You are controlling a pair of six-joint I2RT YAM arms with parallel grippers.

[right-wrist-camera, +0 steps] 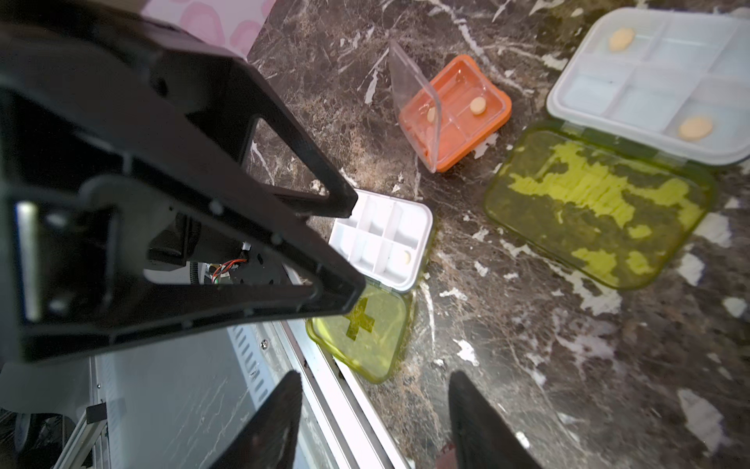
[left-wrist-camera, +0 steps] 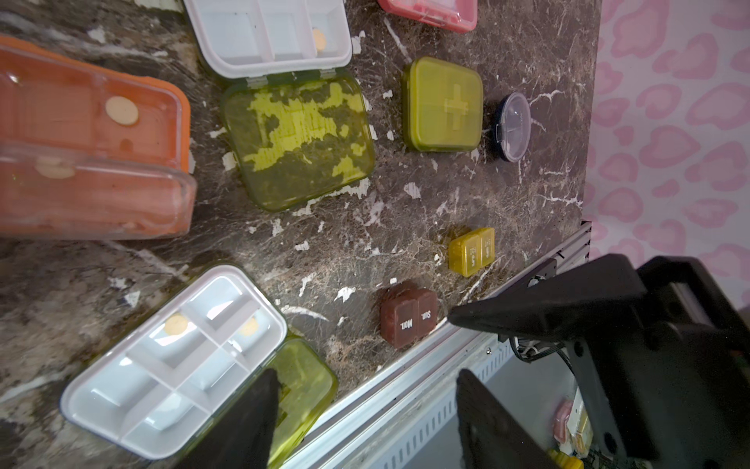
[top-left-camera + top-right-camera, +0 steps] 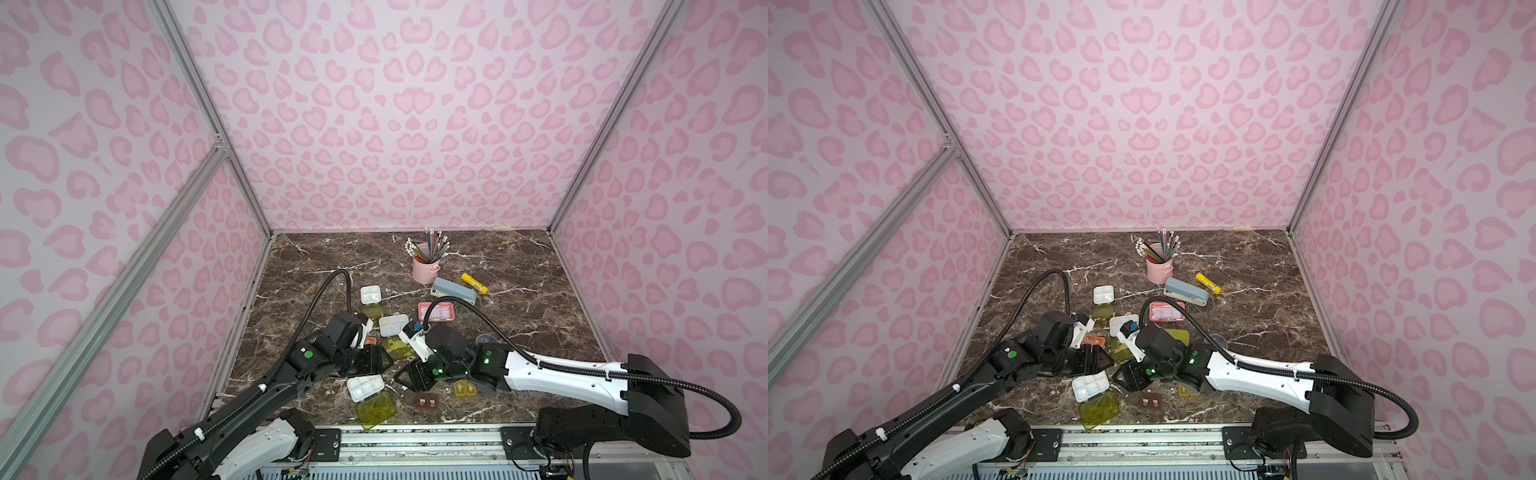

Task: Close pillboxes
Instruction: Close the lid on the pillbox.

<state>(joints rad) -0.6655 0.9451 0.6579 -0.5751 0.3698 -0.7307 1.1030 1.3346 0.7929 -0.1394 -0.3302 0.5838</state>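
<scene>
while both arms lean low over the near half of the bench (image 3: 519, 266), the left gripper (image 2: 365, 426) hangs with jaws spread and nothing between them. it is close over the nearest white pillbox (image 2: 174, 361), which sits by the bench's near edge with its yellow-green lid (image 2: 308, 377) folded out flat toward that edge. the right gripper (image 1: 373, 422) faces it across the same box, jaws likewise apart and empty, low beside the shut brown pillbox (image 3: 427, 401). parted, empty jaws suit the job as i judge it: a lid wants a finger under its free edge and a push over the hinge, not a grip, and the second arm is placed to steady the tray.

further out, the orange pillbox (image 1: 454, 113) has its clear lid (image 1: 416, 105) standing half up. the middle white pillbox (image 2: 268, 32) and the far white pillbox (image 3: 371, 294) lie open, lids flat. the olive pillbox (image 2: 473, 251), the green pillbox (image 2: 442, 103) with a cross and the pink pillbox (image 3: 435, 311) look closed; the round dark-blue pillbox (image 2: 513, 126) i cannot judge. toward the far edge stand the stapler (image 3: 454, 290), glue stick (image 3: 474, 283) and pencil cup (image 3: 426, 266), no part of the work.
</scene>
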